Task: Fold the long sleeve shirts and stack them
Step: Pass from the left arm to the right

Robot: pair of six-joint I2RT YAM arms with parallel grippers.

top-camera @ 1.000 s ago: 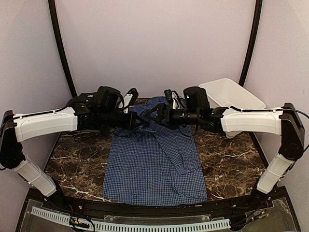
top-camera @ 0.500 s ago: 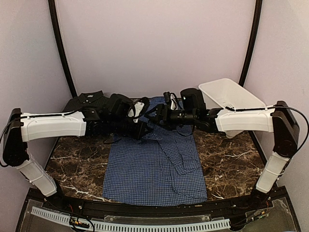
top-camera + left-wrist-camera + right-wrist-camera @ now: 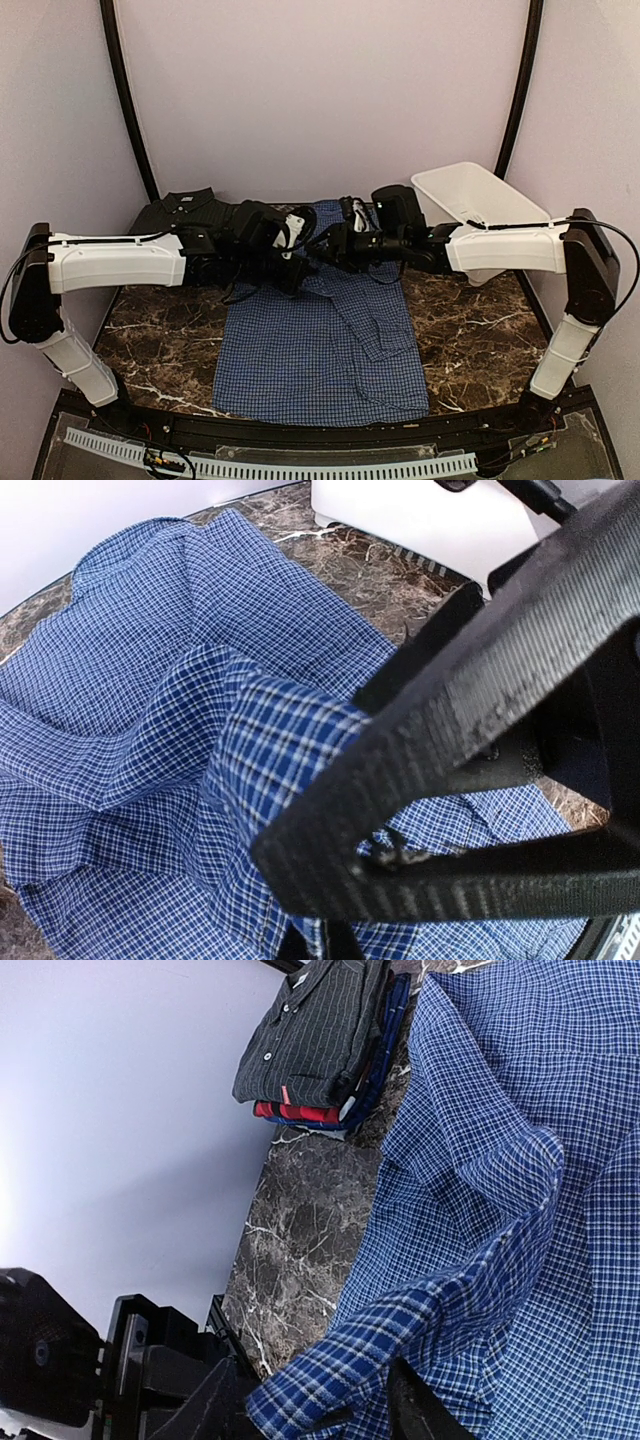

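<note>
The left pincer point(image 3: 330, 880) is clamped fully closed on a cuff point(image 3: 280, 760) of the blue checked shirt point(image 3: 320, 350), lifting that sleeve end off the cloth below it. Tip to tip with it, the right pincer point(image 3: 320, 1410) has its fingers partly apart with the same cuff lying between them; whether they press on it cannot be told. The rest of the shirt lies spread on the marble tabletop point(image 3: 470, 340) beneath both pincers, reaching back toward the arm bases. Out to the left pincer's left sits a folded stack, the dark shirt point(image 3: 310, 1030) on top of the red one point(image 3: 295, 1112). A white basket point(image 3: 480, 200) stands off to the right pincer's right
</note>
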